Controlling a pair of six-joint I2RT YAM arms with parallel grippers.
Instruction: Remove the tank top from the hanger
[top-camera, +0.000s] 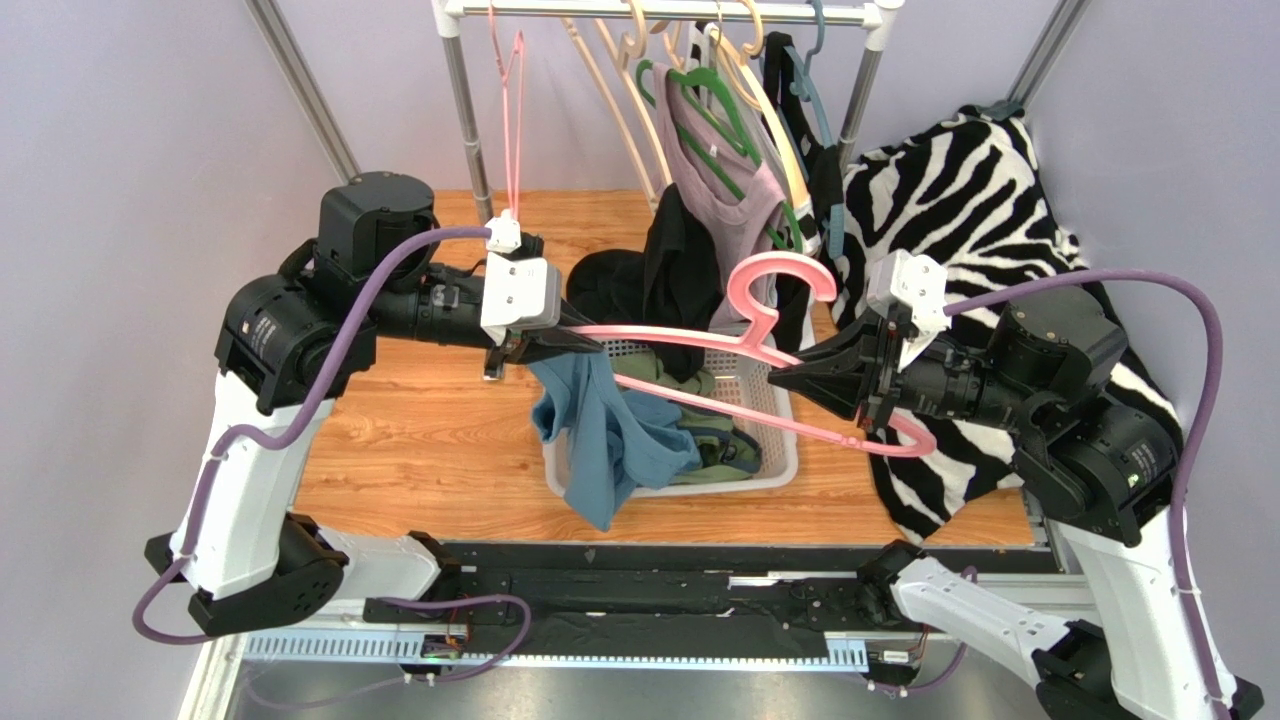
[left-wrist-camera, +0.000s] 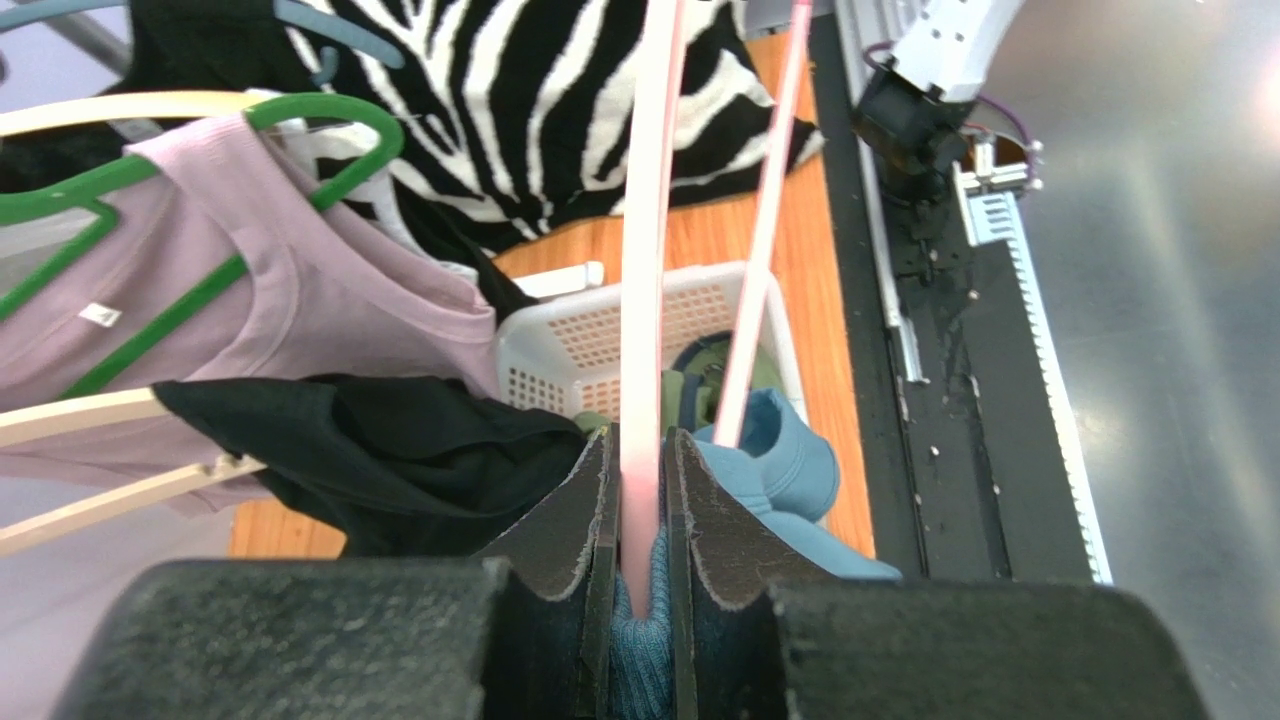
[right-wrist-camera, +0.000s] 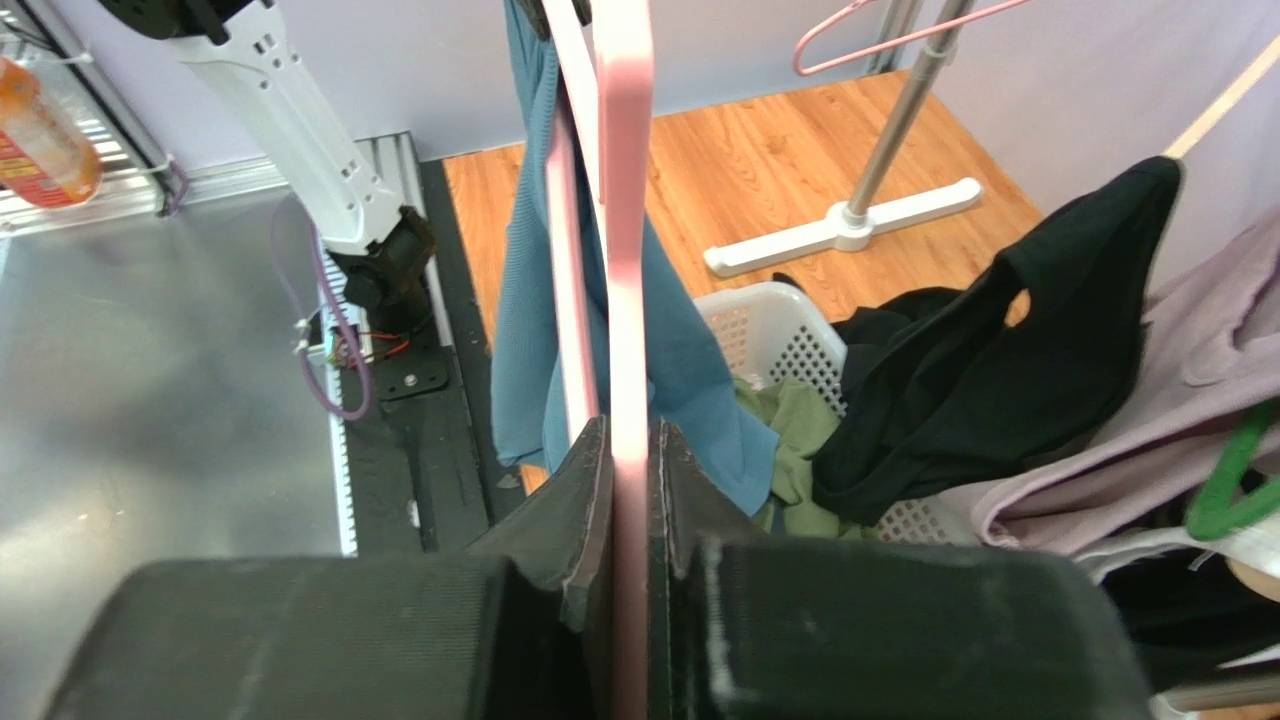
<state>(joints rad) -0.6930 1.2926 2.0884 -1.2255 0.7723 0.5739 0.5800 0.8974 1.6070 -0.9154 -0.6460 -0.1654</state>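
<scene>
My left gripper (left-wrist-camera: 643, 525) is clamping the pink hanger (top-camera: 661, 335) and some blue tank top (top-camera: 601, 435) fabric. My right gripper (right-wrist-camera: 631, 495) is clamping its other end. The top is hanging over the basket (top-camera: 751, 474).

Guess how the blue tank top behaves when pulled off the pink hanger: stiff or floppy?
Probably floppy: the blue tank top droops in folds from the pink hanger. Likely light, since the thin hanger looks unbent. May snag: it bunches at the left claw.
</scene>
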